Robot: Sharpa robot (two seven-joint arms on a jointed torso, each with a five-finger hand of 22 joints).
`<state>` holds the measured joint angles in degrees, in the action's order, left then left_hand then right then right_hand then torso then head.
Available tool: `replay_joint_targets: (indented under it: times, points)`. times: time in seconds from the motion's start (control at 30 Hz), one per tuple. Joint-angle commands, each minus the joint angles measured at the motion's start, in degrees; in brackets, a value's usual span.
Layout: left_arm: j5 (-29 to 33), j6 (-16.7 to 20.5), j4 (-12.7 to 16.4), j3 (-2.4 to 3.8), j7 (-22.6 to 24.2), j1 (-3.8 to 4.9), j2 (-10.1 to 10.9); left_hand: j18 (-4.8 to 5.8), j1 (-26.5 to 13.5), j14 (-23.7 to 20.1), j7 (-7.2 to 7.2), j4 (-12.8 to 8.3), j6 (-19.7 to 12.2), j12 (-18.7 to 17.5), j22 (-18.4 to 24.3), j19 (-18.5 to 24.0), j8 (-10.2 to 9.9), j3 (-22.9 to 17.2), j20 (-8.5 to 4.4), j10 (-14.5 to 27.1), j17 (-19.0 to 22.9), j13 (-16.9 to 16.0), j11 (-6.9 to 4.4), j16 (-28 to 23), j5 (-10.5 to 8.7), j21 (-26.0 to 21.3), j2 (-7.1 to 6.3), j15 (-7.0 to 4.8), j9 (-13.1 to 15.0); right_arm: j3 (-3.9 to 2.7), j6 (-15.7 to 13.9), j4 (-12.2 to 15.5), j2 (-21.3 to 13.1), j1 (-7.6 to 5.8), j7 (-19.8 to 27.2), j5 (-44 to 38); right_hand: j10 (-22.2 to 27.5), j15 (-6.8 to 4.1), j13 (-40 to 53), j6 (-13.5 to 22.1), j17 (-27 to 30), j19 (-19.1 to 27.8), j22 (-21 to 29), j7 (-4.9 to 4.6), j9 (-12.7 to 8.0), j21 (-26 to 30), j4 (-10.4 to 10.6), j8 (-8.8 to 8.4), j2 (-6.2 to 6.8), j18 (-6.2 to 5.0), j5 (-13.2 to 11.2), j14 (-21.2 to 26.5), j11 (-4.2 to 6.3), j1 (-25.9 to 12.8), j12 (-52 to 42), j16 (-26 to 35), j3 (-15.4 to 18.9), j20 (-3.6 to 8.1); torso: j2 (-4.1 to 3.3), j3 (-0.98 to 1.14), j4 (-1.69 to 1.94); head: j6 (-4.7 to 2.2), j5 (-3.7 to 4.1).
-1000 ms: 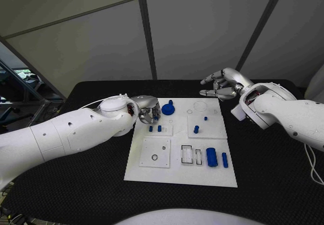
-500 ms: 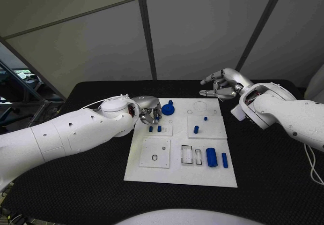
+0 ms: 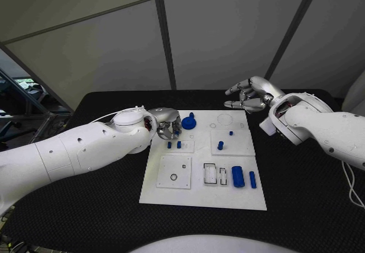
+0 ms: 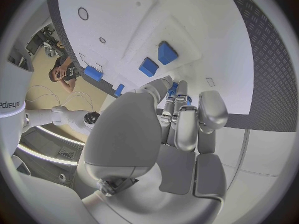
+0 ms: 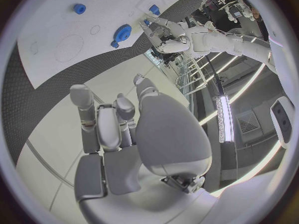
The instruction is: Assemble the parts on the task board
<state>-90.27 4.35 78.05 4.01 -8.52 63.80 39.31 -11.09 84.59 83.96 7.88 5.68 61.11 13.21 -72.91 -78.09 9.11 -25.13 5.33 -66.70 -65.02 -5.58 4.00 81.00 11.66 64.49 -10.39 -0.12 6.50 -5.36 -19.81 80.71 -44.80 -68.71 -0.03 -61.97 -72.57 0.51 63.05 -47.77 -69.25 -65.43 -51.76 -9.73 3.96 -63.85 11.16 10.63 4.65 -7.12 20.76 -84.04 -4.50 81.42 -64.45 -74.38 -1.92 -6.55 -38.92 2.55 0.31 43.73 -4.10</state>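
The task board (image 3: 199, 203) lies in the middle of the black table (image 3: 91, 221), and since one second ago almost nothing has changed on it. The left hand (image 3: 166, 123) is still at the board's left edge near the far corner, just beside the blue gear (image 3: 189, 123). Its fingers are curled in; in the left wrist view the left hand (image 4: 181, 122) seems to hold a small blue part between thumb and fingertips. The right hand (image 3: 249, 95) stays above the table beyond the board's far right corner, well apart from the parts. Its fingers are half bent and apart, and they hold nothing; the right wrist view shows the same for this hand (image 5: 118, 124).

The two small blue pegs (image 3: 174, 144) stand side by side near the left edge of the board, as before. Another blue peg (image 3: 220, 145) stands more to the right. The large blue cylinder (image 3: 239, 176) and the thin blue bar (image 3: 252, 179) lie near the right edge, toward the near side, in the same places as earlier.
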Motion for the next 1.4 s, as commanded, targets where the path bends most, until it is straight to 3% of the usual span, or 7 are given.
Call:
replay_joint_targets:
  times: [0.03, 0.87, 1.17, 1.4]
  points:
    - [0.04, -0.82, -0.3, 0.0, -0.09, 0.05, -0.09, 5.19, -0.69, 0.59, -0.06, -0.14, 0.31, -0.33, 0.05, 0.17, -0.27, -0.33, 0.17, -0.28, 0.12, -0.07, 0.09, -0.07, -0.29, -0.15, 0.02, -0.17, -0.06, -0.03, 0.19, 0.02, 0.01, -0.1, 0.51, -0.11, 0.08, -0.38, -0.03, 0.41, -0.05, 0.25, 0.03, 0.08, -0.07, 0.19, 0.33, 0.38, -0.2, -0.95, 0.23, -0.45, 0.05, 0.09, 0.02, 0.24, -0.08, 0.11, -0.01, 0.01, 0.03, 0.05, 0.01]
    - [0.05, -0.69, -0.37, 0.0, 0.1, 0.05, -0.14, 5.19, -1.82, 0.53, -0.11, -0.16, -1.34, -1.25, -0.01, 0.18, -1.63, -0.13, 0.28, 0.82, 0.22, -0.05, 0.24, 0.0, -0.35, -0.39, -0.63, -0.04, -0.56, -0.03, 0.21, -0.03, 0.02, -0.1, 0.53, -0.11, 0.08, -0.38, -0.03, 0.41, -0.05, 0.25, 0.03, 0.08, -0.07, 0.19, 0.33, 0.38, -0.2, -0.95, 0.23, -0.45, 0.05, 0.09, 0.02, 0.24, -0.08, 0.11, 0.01, -0.03, 0.07, 0.23, 0.0]
    - [0.05, -0.46, -0.08, 0.0, -0.03, 0.05, 0.06, 5.24, -3.29, 0.67, -0.73, 0.18, -4.68, -1.66, -0.22, -0.06, -3.9, 0.35, 0.32, 1.66, -0.09, -0.2, 0.28, 0.28, -0.34, -0.35, -1.45, -0.02, -1.59, -0.02, 0.2, -0.1, 0.02, -0.1, 0.56, -0.11, 0.08, -0.38, -0.03, 0.41, -0.05, 0.25, 0.03, 0.08, -0.07, 0.19, 0.33, 0.38, -0.2, -0.95, 0.23, -0.45, 0.05, 0.09, 0.02, 0.24, -0.08, 0.11, 0.01, -0.03, 0.09, 0.29, -0.05]
    - [0.05, -0.39, 0.1, 0.0, -0.26, 0.04, 0.24, 5.2, -3.97, 0.61, -0.87, 0.38, -5.59, -1.97, -0.07, 0.01, -4.53, 0.83, 0.42, 2.4, 0.13, -0.23, 0.51, 0.25, -0.38, -0.72, -1.92, 0.13, -1.92, -0.02, 0.18, -0.14, 0.01, -0.09, 0.58, -0.11, 0.08, -0.38, -0.03, 0.41, -0.05, 0.25, 0.03, 0.08, -0.07, 0.19, 0.33, 0.38, -0.2, -0.95, 0.23, -0.45, 0.05, 0.09, 0.02, 0.24, -0.08, 0.11, 0.01, -0.03, 0.05, 0.22, -0.05]
